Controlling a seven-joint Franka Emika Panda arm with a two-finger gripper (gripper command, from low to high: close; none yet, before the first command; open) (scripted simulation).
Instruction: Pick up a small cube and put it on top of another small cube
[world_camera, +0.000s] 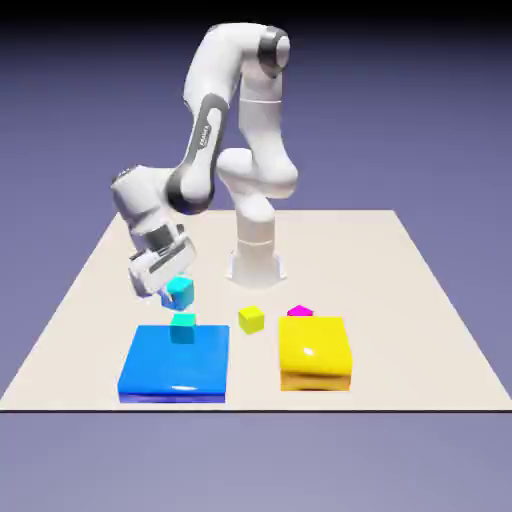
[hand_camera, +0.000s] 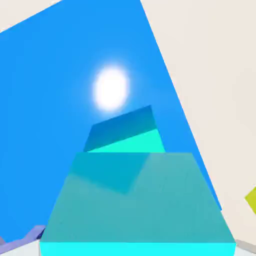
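1 cyan cube (world_camera: 180, 291) in the gripper (world_camera: 172, 291) hangs just above the teal cube (world_camera: 183, 327).

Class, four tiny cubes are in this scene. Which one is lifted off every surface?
The bright cyan cube, held in the gripper just above the teal cube. The teal one sits on the blue block; yellow and magenta rest lower.

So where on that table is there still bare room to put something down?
The table is bare along the exterior view's right edge, beyond the flat yellow block, and along its left edge. It is crowded around the gripper, cyan cube, teal cube and flat blue block.
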